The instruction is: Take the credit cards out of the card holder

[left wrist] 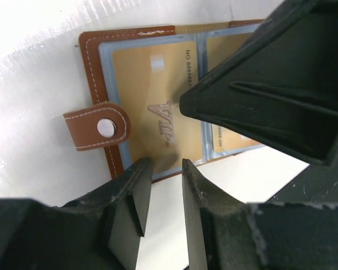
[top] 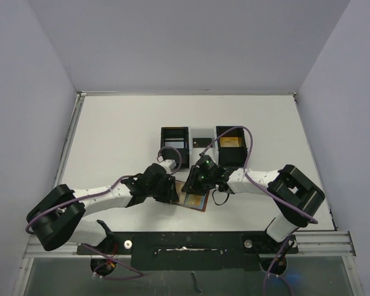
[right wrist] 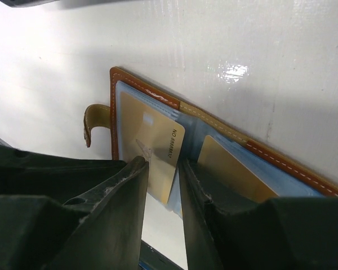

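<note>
The brown card holder (top: 196,200) lies open on the table between my two grippers; its snap tab (left wrist: 96,128) sticks out to one side. A gold credit card (left wrist: 152,107) marked VIP sits in one blue-grey pocket and pokes part way out of it (right wrist: 152,143). A second gold card (right wrist: 236,169) sits in the other pocket. My right gripper (right wrist: 160,166) hangs just over the first card, jaws a narrow gap apart, one fingertip (left wrist: 186,104) touching the card. My left gripper (left wrist: 162,164) is slightly open and empty, its tips at the holder's near edge.
A black-and-white three-compartment tray (top: 174,140) stands behind the holder. A gold card (top: 230,142) lies in its right compartment and a small black card (top: 201,142) in the middle one. The table's near rail (top: 185,240) runs just below the arms.
</note>
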Robot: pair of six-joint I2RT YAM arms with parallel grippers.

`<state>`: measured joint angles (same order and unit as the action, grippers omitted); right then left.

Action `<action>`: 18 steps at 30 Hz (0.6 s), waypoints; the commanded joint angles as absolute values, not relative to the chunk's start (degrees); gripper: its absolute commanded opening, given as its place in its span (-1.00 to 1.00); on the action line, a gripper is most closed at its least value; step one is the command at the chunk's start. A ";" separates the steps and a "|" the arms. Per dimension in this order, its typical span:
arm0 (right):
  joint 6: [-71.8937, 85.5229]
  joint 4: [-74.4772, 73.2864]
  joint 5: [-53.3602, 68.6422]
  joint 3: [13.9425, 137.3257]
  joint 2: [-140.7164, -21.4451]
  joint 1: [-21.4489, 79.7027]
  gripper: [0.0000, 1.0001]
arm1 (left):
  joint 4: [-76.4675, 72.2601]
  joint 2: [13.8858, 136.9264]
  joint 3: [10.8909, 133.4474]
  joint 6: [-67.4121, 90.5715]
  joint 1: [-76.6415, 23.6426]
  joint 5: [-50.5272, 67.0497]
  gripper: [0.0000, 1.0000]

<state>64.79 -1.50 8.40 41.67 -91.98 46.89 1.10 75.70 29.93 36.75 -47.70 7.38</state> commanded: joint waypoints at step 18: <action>69.87 11.41 9.05 34.39 -91.17 45.73 -0.80 | 1.66 79.71 31.20 37.09 -49.35 1.49 -0.47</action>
